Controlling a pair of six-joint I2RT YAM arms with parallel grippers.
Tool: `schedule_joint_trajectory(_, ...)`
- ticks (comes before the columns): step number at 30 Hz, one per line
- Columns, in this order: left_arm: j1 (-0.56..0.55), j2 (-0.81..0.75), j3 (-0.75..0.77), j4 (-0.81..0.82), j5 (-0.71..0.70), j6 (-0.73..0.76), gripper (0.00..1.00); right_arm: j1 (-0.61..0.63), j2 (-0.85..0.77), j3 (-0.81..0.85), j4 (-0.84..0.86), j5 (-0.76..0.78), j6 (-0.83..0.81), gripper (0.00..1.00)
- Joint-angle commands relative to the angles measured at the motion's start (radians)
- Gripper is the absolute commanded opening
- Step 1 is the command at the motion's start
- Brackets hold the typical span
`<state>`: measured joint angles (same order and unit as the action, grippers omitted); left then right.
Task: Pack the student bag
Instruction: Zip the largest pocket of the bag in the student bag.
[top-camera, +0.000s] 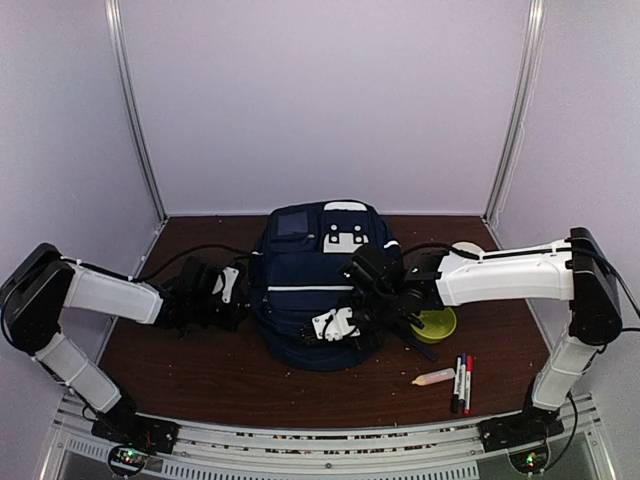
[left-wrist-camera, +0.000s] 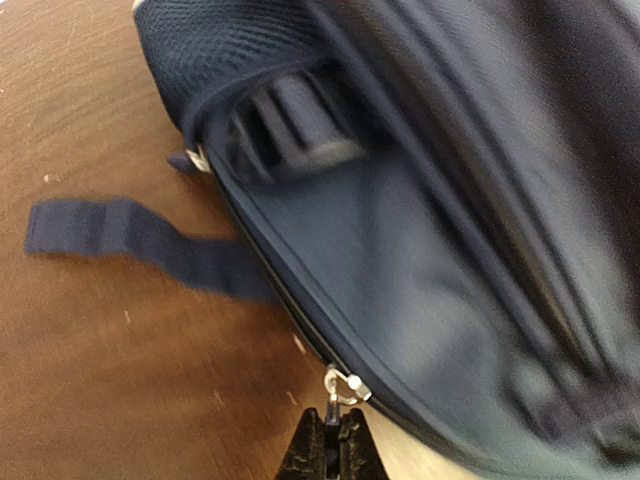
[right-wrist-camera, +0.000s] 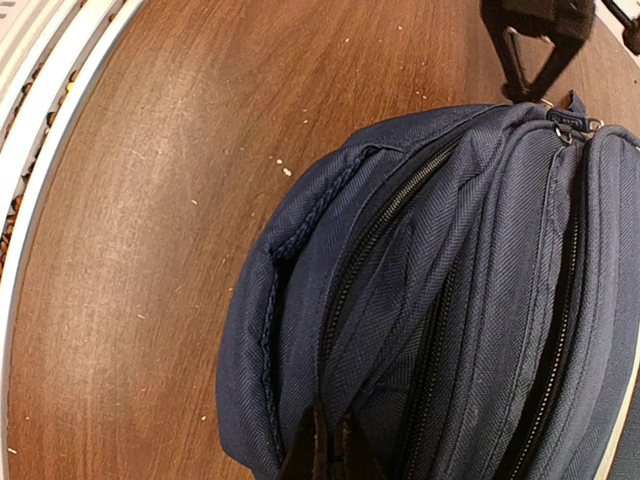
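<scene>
The student bag (top-camera: 318, 290) is a large navy-blue backpack lying in the middle of the brown table. My left gripper (left-wrist-camera: 331, 445) is at the bag's left side, low by the table, shut on the small metal zipper pull (left-wrist-camera: 345, 385) at the edge of the bag (left-wrist-camera: 450, 250). In the top view that gripper (top-camera: 228, 290) touches the bag's left flank. My right gripper (right-wrist-camera: 325, 455) is shut on a fold of the bag's fabric (right-wrist-camera: 400, 330) beside a black zipper (right-wrist-camera: 375, 235). From above, the right gripper (top-camera: 338, 325) sits on the bag's near front.
A loose navy strap (left-wrist-camera: 130, 235) lies flat on the table left of the bag. A yellow-green bowl (top-camera: 440, 323) sits right of the bag under the right arm. A small cream bottle (top-camera: 435, 377) and two or three markers (top-camera: 462, 382) lie near the front right.
</scene>
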<state>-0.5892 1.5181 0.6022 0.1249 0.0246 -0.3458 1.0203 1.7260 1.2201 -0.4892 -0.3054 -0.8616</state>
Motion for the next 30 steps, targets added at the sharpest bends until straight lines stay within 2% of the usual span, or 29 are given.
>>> schedule_joint_trajectory(1, 0.06, 0.099, 0.103, 0.078, -0.013, 0.008, 0.0, -0.008, -0.033, -0.018, -0.123, -0.023, -0.001, 0.0)
schedule_joint_trajectory(8, 0.111, 0.224, 0.201, 0.105, 0.036, -0.013, 0.0, -0.014, -0.028, -0.026, -0.105, -0.023, 0.01, 0.0)
schedule_joint_trajectory(13, 0.111, 0.217, 0.189, 0.122, 0.118, -0.005, 0.0, -0.022, -0.028, -0.023, -0.094, -0.028, 0.033, 0.0)
schedule_joint_trajectory(15, 0.111, 0.18, 0.157, 0.14, 0.145, -0.003, 0.02, -0.028, -0.028, -0.011, -0.103, -0.036, 0.043, 0.07)
schedule_joint_trajectory(20, 0.112, 0.03, 0.078, 0.103, 0.12, -0.001, 0.3, -0.084, -0.049, 0.039, -0.134, -0.104, 0.128, 0.29)
schedule_joint_trajectory(22, 0.111, -0.028, 0.061, 0.067, 0.108, 0.011, 0.36, -0.116, -0.068, 0.05, -0.149, -0.132, 0.159, 0.34)
schedule_joint_trajectory(25, 0.111, -0.11, 0.066, -0.025, 0.035, 0.044, 0.46, -0.179, -0.103, 0.047, -0.173, -0.188, 0.179, 0.38)
schedule_joint_trajectory(28, 0.114, -0.155, 0.1, -0.102, -0.036, 0.062, 0.67, -0.236, -0.151, 0.033, -0.249, -0.215, 0.148, 0.39)
schedule_joint_trajectory(30, 0.12, -0.171, 0.118, -0.113, -0.047, 0.062, 0.74, -0.263, -0.191, 0.009, -0.309, -0.209, 0.097, 0.38)
